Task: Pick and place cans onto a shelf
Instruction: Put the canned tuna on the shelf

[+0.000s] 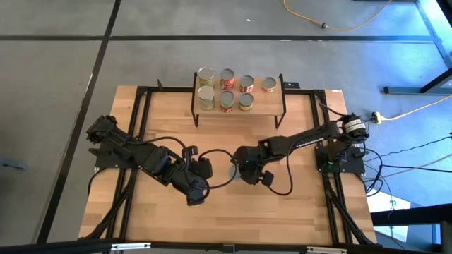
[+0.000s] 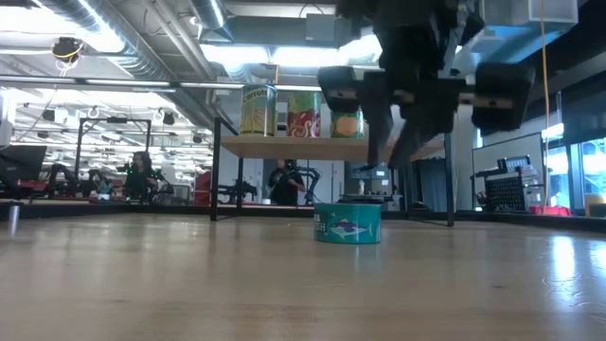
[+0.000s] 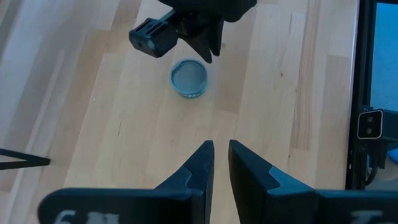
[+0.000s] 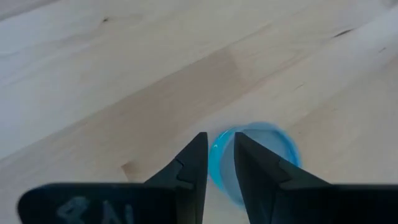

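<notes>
Only a fish picture legible, teal can [image 2: 347, 224] label

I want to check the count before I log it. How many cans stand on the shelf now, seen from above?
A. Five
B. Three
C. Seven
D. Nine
C. The high view shows seven cans in two rows on the shelf, four at the back and three in front; one more teal can stands apart on the table.
</notes>
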{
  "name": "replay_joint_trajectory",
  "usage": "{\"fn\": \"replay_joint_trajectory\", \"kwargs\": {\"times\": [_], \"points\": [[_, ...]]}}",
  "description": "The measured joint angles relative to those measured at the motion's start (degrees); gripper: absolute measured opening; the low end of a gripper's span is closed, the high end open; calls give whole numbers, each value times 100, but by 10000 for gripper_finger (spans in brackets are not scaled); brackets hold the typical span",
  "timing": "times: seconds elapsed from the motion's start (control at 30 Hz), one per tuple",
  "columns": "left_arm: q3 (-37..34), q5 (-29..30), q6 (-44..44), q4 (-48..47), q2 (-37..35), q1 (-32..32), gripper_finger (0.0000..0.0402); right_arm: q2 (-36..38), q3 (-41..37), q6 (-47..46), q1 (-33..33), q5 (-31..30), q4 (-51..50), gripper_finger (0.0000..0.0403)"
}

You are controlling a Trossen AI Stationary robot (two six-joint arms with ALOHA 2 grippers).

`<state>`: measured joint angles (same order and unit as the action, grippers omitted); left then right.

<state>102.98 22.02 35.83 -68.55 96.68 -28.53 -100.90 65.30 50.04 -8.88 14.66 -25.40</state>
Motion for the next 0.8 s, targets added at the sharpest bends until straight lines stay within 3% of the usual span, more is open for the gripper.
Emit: {"fn": "replay_joint_trajectory", "kwargs": {"times": [0.8], "points": [[0, -2, 11, 11, 0, 13, 43, -607, -337, -25, 111, -260, 810, 80]]}}
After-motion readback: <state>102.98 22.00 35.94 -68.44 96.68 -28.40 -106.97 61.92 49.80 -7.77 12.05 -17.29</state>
